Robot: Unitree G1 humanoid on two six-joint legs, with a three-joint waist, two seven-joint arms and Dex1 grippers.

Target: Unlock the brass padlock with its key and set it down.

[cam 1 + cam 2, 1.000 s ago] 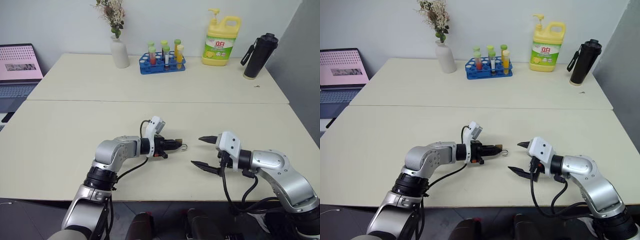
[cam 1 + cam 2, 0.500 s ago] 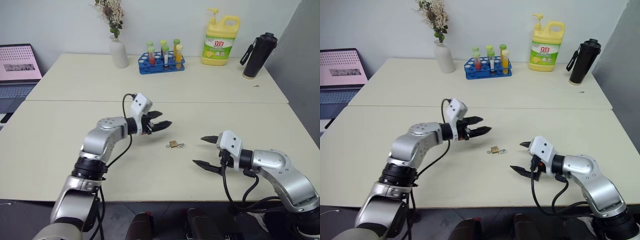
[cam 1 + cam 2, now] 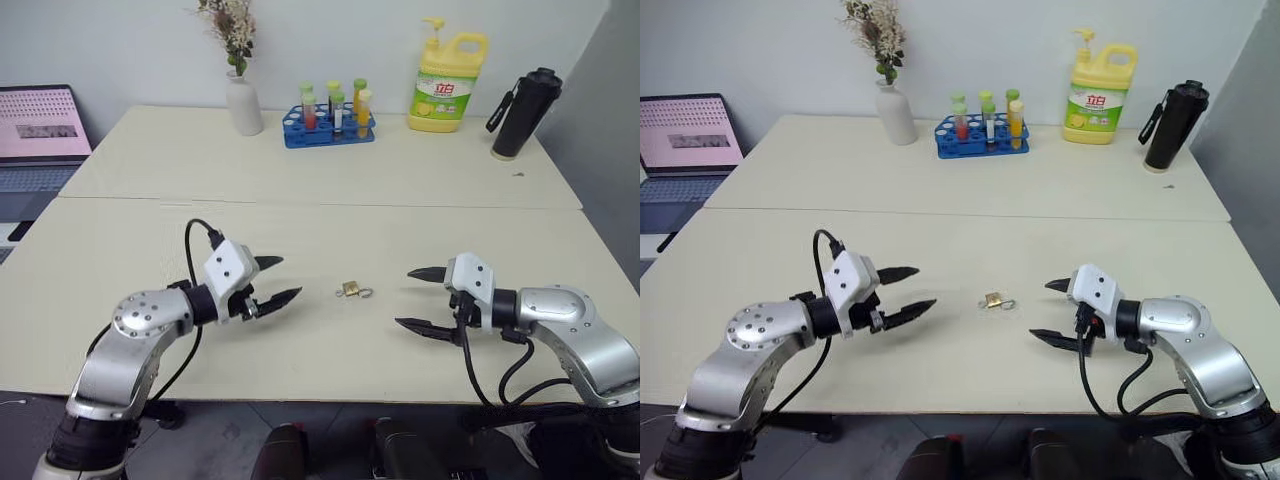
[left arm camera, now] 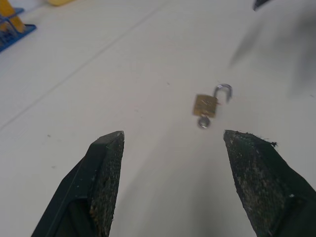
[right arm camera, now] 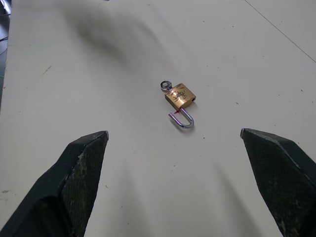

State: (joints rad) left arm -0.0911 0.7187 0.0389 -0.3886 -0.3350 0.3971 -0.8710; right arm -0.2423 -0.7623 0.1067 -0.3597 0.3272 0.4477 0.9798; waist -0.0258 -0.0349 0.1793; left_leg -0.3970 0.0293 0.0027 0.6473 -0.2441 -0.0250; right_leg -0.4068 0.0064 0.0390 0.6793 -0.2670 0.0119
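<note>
From the head views, the left gripper (image 3: 272, 281) hangs over the table (image 3: 150, 230) with its two fingers spread and nothing between them. The right gripper (image 3: 418, 299) is likewise wide open and empty. The padlock (image 3: 349, 289) lies on the table between the two, apart from both, a little nearer the right gripper's tips. Its shackle points toward the right gripper. Well behind the padlock stand a tube rack (image 3: 329, 117), a vase (image 3: 243, 103), a soap bottle (image 3: 447, 84) and a black flask (image 3: 520, 113).

In the left wrist view, the open fingers (image 4: 101, 182) frame the padlock (image 4: 205, 105), which lies ahead of them, untouched. Here the key (image 4: 203, 122) shows as a small silver ring at the body's base, the end nearer this gripper.

In the right wrist view, the fingers (image 5: 74, 182) stand far apart; the padlock (image 5: 179, 96) rests ahead, shackle swung open toward this gripper, key (image 5: 166, 86) beyond.
</note>
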